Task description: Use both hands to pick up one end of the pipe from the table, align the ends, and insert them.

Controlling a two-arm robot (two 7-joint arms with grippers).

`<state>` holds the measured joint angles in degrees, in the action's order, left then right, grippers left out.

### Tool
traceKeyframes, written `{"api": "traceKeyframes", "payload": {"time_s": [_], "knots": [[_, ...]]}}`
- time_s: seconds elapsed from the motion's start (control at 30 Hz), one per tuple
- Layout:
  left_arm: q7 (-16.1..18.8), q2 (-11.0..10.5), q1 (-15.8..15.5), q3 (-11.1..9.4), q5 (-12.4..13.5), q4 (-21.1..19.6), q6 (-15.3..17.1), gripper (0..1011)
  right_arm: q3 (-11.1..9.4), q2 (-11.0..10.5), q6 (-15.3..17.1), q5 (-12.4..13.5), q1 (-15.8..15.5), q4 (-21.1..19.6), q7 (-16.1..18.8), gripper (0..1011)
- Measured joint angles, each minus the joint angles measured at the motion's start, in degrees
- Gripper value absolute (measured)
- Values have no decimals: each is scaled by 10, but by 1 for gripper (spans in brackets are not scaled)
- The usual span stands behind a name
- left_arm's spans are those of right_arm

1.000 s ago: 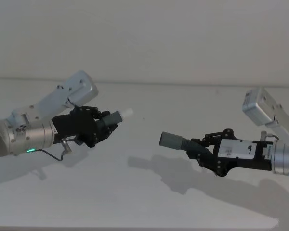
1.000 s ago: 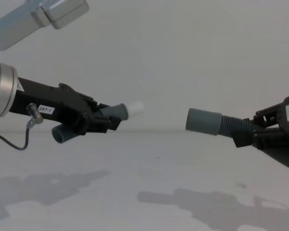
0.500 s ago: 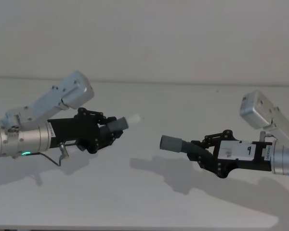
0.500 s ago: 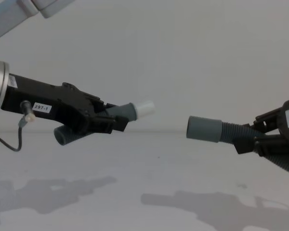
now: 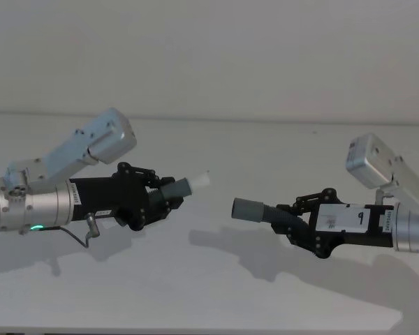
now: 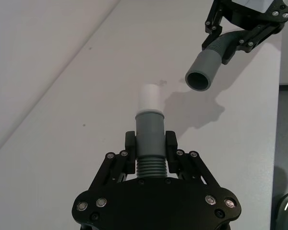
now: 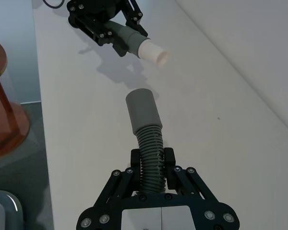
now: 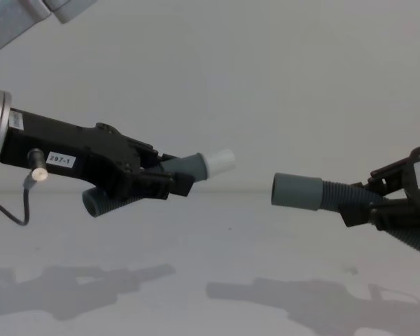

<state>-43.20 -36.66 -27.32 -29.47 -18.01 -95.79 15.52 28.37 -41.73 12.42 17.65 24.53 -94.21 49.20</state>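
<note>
While a plain matte white table [image 5: 209,293] meets a near-matching wall, the left gripper [image 8: 169,183] clamps a ribbed grey hose piece [image 6: 150,139] with a smooth white tip [image 8: 220,162], and the right gripper [image 5: 291,222] clamps the cuffed hose piece [image 8: 322,194] (both aloft); the wide smooth cuff [image 5: 247,208] faces the tip, apart.

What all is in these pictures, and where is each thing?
Spigot hose: one, dark grey with a white tip, held in the air in the left claw, tip tilted up toward the other hose.
Cuff hose: one, dark grey with a smooth wide cuff, held in the air in the right claw, apart from the white tip.
Table: one, white, below both hoses.
Left claw: one, black, shut on the spigot hose.
Right claw: one, black, shut on the cuff hose.
</note>
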Motion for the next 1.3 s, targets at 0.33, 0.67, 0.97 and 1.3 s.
{"api": "traceKeyframes", "payload": {"time_s": [0.33, 0.67, 0.97, 1.3], "knots": [[-7, -5, -4, -8, -3, 1, -6, 343, 10, 1, -8, -2, 13, 8, 4, 284], [-13, -10, -9, -18, -4, 5, -12, 343, 21, 6, -15, -6, 26, 19, 5, 284], [-15, -12, -12, -24, -6, 7, -16, 343, 31, 10, -19, -11, 36, 28, 5, 283], [-16, -16, -13, -30, -10, 7, -19, 343, 42, 14, -22, -17, 46, 36, 1, 283]]}}
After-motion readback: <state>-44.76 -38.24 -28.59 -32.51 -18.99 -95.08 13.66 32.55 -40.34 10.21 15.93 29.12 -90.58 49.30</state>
